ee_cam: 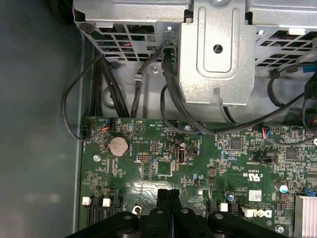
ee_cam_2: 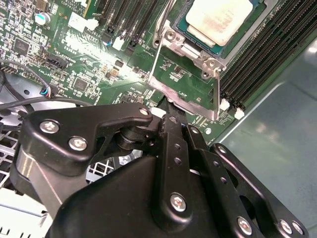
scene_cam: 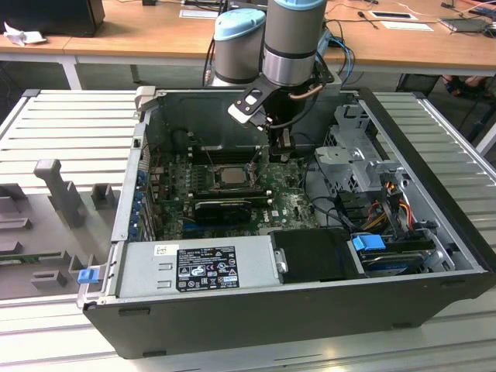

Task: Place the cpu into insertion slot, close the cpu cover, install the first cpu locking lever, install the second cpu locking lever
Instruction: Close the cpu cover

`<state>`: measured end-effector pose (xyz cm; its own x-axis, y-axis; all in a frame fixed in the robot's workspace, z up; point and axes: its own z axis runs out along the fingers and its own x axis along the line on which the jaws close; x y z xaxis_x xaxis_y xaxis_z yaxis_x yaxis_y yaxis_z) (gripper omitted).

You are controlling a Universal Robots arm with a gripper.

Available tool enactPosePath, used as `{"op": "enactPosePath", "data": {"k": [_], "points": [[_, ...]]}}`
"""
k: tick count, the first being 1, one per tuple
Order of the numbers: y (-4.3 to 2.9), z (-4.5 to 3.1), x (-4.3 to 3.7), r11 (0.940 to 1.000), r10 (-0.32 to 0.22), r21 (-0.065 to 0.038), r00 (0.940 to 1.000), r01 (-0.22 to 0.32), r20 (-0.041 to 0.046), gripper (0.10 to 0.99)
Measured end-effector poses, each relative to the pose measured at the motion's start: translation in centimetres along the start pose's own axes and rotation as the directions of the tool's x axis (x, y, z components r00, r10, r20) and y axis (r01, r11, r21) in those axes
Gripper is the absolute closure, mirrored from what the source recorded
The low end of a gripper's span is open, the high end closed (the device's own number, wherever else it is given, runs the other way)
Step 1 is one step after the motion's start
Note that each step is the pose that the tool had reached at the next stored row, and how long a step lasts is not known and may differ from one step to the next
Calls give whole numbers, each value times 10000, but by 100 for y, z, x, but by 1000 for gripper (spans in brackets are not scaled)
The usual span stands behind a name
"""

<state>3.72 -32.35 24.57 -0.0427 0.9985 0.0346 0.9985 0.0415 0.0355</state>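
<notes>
Cpu (scene_cam: pixel 229 175) lies flat and face up in the insertion slot (scene_cam: pixel 203 178), with the gripper (scene_cam: pixel 280 147) just beside it in the exterior view. The second wrist view shows it square, with no long axis. The cpu cover (ee_cam_2: pixel 184 100) is swung open and the gripper (ee_cam_2: pixel 166 111) is at its free edge, probably to push it. In the first wrist view the fingers (ee_cam: pixel 162 199) are pressed together and hold nothing.

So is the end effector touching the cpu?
Apart. In the second wrist view the end effector sits away from the cpu, with the socket's metal frame and green board between them.
</notes>
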Motion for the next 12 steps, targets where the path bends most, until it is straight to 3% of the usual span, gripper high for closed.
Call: {"op": "enactPosePath", "data": {"k": [12], "points": [[-32, -1, 1, 10000, 0, 1, 10000, 0, 0, 980]]}}
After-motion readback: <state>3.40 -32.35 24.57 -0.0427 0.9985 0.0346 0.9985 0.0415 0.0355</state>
